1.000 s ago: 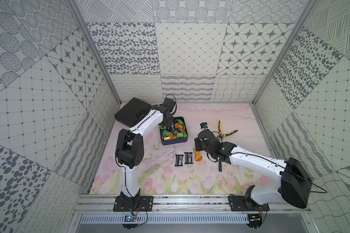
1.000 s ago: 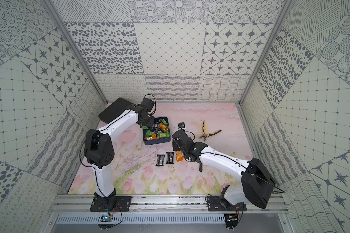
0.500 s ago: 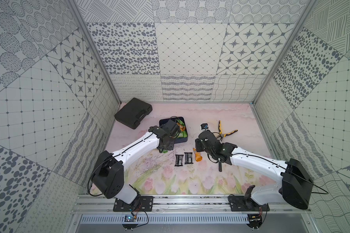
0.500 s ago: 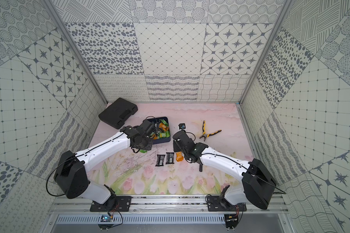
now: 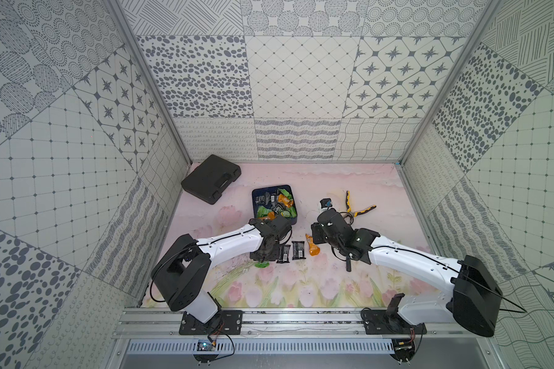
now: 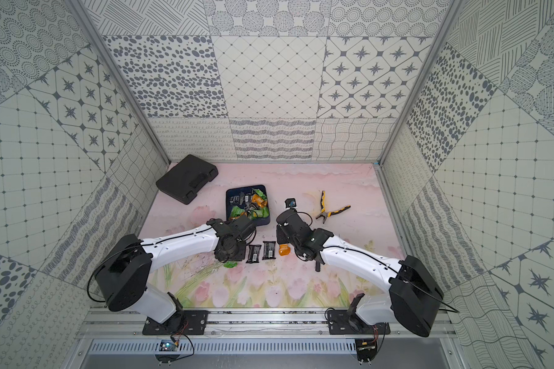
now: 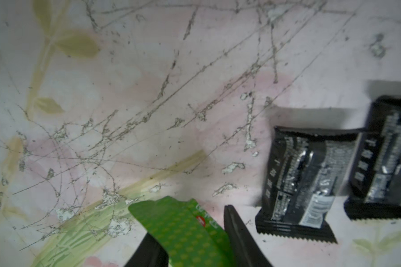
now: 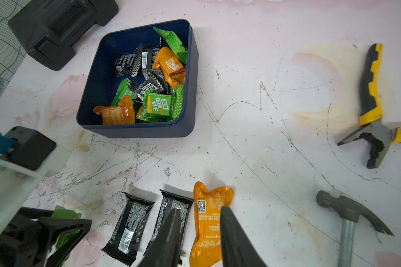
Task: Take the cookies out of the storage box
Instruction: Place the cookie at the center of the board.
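Both arms reaching inward, wrists low, left end effector [image 7: 188, 222] clamped, right end effector [image 8: 200, 209] jaws parted.

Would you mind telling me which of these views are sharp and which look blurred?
Left wrist view: soft and rather dim, the green packet and the black packets smeared, their print hard to read. Right wrist view: sharp, the print on the orange packet legible. Both top views: even light, faint shadows, nothing blurred.

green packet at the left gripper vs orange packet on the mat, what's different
The green packet is pinched in the left gripper; the orange packet lies flat on the mat. The green packet shows a fine pattern, the orange packet a QR code. Both are outside the storage box.
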You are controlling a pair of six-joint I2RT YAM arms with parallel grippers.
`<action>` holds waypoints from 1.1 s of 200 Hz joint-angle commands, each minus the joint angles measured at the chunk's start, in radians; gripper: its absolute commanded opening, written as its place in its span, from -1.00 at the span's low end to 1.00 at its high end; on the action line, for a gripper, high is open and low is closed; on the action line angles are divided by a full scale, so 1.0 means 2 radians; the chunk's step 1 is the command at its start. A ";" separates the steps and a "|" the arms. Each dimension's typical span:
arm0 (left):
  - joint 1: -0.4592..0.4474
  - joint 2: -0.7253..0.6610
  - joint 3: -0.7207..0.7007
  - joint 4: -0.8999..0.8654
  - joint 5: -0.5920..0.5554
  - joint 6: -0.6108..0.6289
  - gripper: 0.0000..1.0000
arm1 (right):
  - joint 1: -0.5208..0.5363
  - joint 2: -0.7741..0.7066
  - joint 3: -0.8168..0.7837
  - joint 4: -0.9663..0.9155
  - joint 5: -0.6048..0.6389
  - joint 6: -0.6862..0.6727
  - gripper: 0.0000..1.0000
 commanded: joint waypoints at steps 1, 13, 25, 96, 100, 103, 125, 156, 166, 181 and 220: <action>-0.002 0.027 0.005 0.047 -0.002 -0.040 -0.41 | -0.001 -0.023 -0.011 0.001 0.004 0.009 -0.34; -0.002 0.034 0.004 0.053 -0.002 -0.040 -0.34 | -0.001 -0.030 -0.015 0.001 0.006 0.011 -0.34; -0.001 0.037 0.002 0.058 0.000 -0.042 -0.24 | -0.001 -0.035 -0.018 0.001 0.009 0.012 -0.34; 0.013 -0.027 -0.013 0.071 -0.009 -0.049 0.27 | -0.001 -0.037 -0.009 0.001 0.001 -0.016 -0.27; 0.016 -0.036 -0.016 0.073 -0.009 -0.051 0.29 | 0.000 -0.036 -0.007 0.002 -0.001 -0.019 -0.27; 0.017 -0.044 -0.018 0.075 -0.009 -0.053 0.29 | -0.001 -0.034 -0.006 0.003 -0.003 -0.022 -0.27; 0.047 -0.106 -0.035 0.090 0.003 -0.069 0.31 | 0.000 -0.025 0.004 0.011 -0.018 -0.045 -0.27; 0.122 -0.184 -0.060 0.110 0.046 -0.093 0.29 | 0.000 0.005 0.028 0.029 -0.028 -0.080 -0.27; 0.146 -0.202 -0.067 0.112 0.055 -0.099 0.28 | 0.001 0.020 0.043 0.031 -0.033 -0.091 -0.26; 0.181 -0.223 -0.074 0.118 0.075 -0.107 0.26 | 0.000 0.051 0.069 0.030 -0.050 -0.115 -0.24; 0.257 -0.239 -0.092 0.114 0.121 -0.141 0.22 | 0.000 0.136 0.153 0.012 -0.061 -0.158 -0.21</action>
